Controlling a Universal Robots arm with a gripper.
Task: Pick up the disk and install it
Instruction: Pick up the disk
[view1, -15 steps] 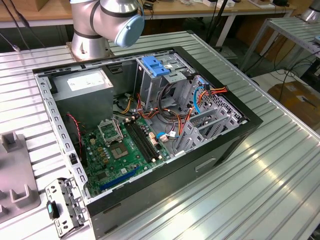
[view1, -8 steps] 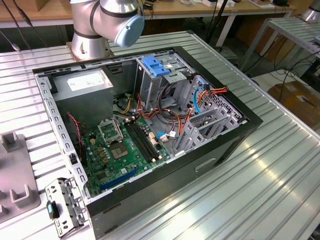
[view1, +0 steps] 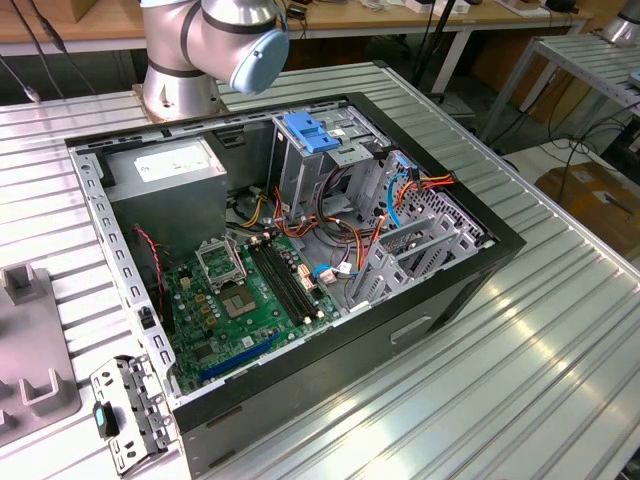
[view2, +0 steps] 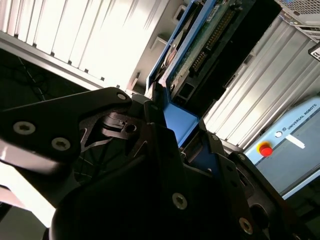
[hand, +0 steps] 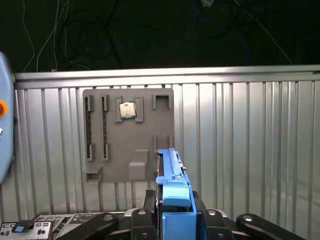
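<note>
Blue-railed disk stands edge-up, clamped in the jaws, the arm holding it up over the ribbed metal counter.

The disk is showing black with a green board face and bright blue rails in the second wrist view. The gripper is looking matte black with silver screw heads. A button is glowing red on a pale blue box. In the exterior view, the case is showing black, the motherboard green and the bracket light blue, and the cables are running red, orange and yellow. The table is gleaming silver in parallel ribs. The tray is showing plain grey in the first wrist view.
</note>
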